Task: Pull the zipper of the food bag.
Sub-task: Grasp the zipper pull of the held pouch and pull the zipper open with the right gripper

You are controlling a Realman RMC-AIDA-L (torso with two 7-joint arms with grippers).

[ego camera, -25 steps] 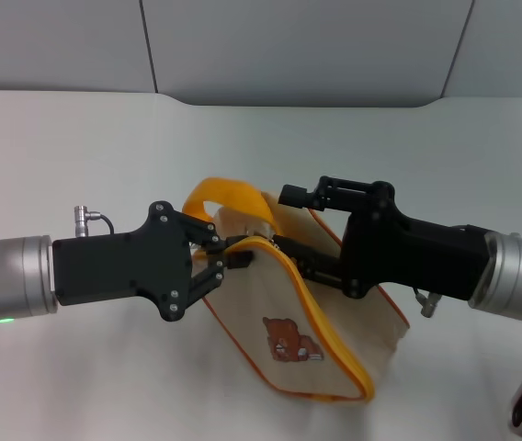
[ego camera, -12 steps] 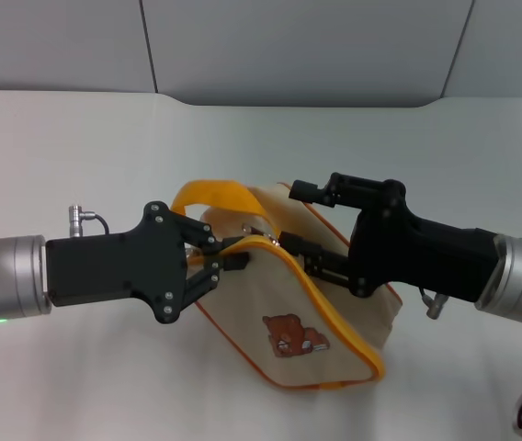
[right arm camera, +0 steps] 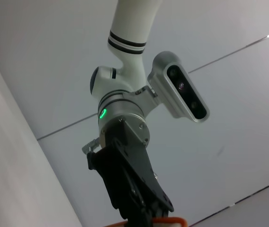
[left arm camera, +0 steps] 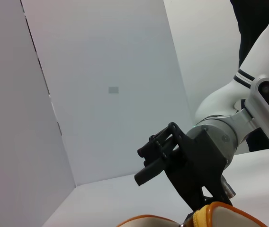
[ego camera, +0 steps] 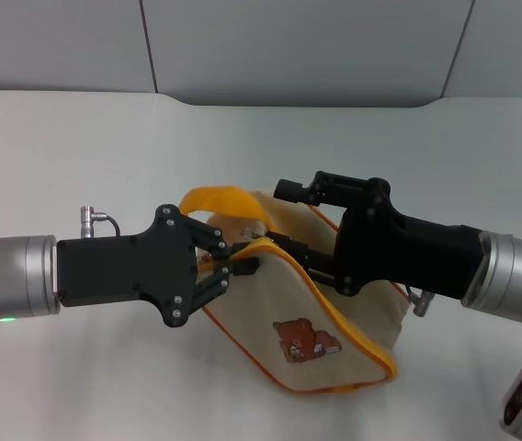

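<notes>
1. The food bag (ego camera: 307, 322) lies at the centre of the head view, low in the frame, on the white table (ego camera: 105, 138). Its bear picture (ego camera: 307, 342) faces the camera, and its yellow loop handle (ego camera: 215, 197) rises at its upper left end.
2. The zipper (ego camera: 334, 308) shows as a yellow-orange band along the bag's top edge, running down to the lower right corner. Its pull tab can just be made out, small and silver, at the meeting point of both grippers.
3. The left gripper (ego camera: 238, 260) reaches in from the left of the frame, its fingers closed onto the bag's near top edge just under the handle.
4. The right gripper (ego camera: 284, 250) reaches in from the right. Its fingers are part open near the zipper line, with nothing pinched between them.
5. The left wrist view shows only a sliver of the bag's orange rim (left arm camera: 219, 210) at the bottom edge, with the right arm's gripper behind it. The right wrist view shows the left arm's gripper and a scrap of orange at the bottom.
6. Compared with 0.5 s ago, the bag sits slightly lower and further right in the frame, and the right gripper has come further left.
</notes>
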